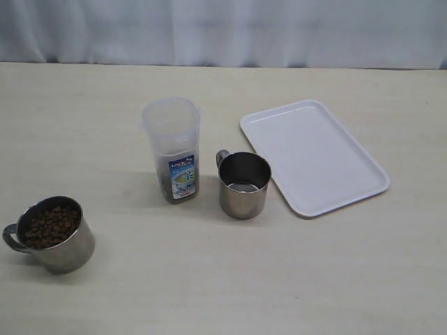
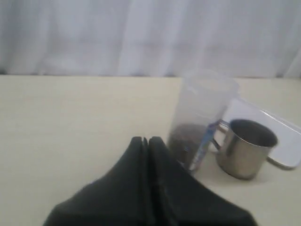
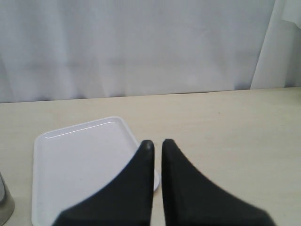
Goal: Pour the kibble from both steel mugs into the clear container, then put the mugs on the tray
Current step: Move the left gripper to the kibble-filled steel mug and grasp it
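The left gripper (image 2: 145, 139) is seen closed, its two dark fingers pressed flat against each other with nothing gripped. The right gripper (image 3: 156, 142) is likewise closed and empty, only a thin slit being left between its dark tapered fingers.

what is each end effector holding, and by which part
Nothing is held: the left end effector and the right end effector are both shut and empty.

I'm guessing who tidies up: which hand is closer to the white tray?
Right. The right hand is by the tray's edge; the left hand is farther, with the clear container between.
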Motion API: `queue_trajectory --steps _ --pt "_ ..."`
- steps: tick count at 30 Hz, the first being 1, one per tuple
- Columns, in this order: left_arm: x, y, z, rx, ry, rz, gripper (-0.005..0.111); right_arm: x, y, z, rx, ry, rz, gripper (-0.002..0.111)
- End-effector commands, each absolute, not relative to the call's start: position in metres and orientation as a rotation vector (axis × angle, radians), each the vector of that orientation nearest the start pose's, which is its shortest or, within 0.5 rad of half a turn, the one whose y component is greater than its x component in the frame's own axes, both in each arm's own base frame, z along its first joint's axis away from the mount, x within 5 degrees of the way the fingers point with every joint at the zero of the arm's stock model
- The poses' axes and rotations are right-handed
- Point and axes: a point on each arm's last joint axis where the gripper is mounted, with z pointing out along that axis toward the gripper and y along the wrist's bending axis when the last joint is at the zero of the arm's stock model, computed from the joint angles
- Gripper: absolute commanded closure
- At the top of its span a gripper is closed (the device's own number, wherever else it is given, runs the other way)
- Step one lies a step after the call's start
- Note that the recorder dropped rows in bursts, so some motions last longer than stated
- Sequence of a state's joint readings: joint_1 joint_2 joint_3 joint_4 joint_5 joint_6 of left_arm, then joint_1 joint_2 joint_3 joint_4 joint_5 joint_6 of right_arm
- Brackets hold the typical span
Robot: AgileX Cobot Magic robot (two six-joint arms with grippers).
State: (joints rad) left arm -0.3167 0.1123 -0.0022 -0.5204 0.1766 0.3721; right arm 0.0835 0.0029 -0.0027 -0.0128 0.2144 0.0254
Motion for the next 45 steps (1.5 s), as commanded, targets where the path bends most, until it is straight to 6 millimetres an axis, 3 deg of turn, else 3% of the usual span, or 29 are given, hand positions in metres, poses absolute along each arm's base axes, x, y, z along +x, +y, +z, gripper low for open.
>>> queue_trajectory --steps 1,6,11,15,21,23,36,45 --pt "0.066 -0.04 0.187 0.288 1.858 -0.535 0.107 0.056 0.004 0.194 -0.064 1.697 0.064 0.104" --pt "0.081 -0.052 0.173 0.351 2.009 -0.503 0.107 0.056 0.004 0.194 -0.064 1.697 0.064 0.104" --pt "0.095 -0.056 0.153 0.275 2.196 -0.426 0.104 0.056 0.004 0.194 -0.064 1.697 0.064 0.104" --pt "0.097 -0.057 0.144 0.298 2.266 -0.386 0.082 0.056 0.004 0.194 -0.064 1.697 0.064 0.104" --pt "0.096 -0.064 0.147 0.37 2.319 -0.418 0.027 0.056 0.004 0.194 -0.064 1.697 0.064 0.104" --pt "0.096 -0.064 0.148 0.378 2.327 -0.423 0.022 0.056 0.004 0.194 -0.064 1.697 0.064 0.104" --pt "0.098 -0.057 0.145 0.337 2.237 -0.355 0.022 0.056 0.004 0.194 -0.064 1.697 0.064 0.104" --pt "0.104 -0.056 0.133 0.291 2.323 -0.293 0.026 0.056 0.004 0.194 -0.064 1.697 0.064 0.104"
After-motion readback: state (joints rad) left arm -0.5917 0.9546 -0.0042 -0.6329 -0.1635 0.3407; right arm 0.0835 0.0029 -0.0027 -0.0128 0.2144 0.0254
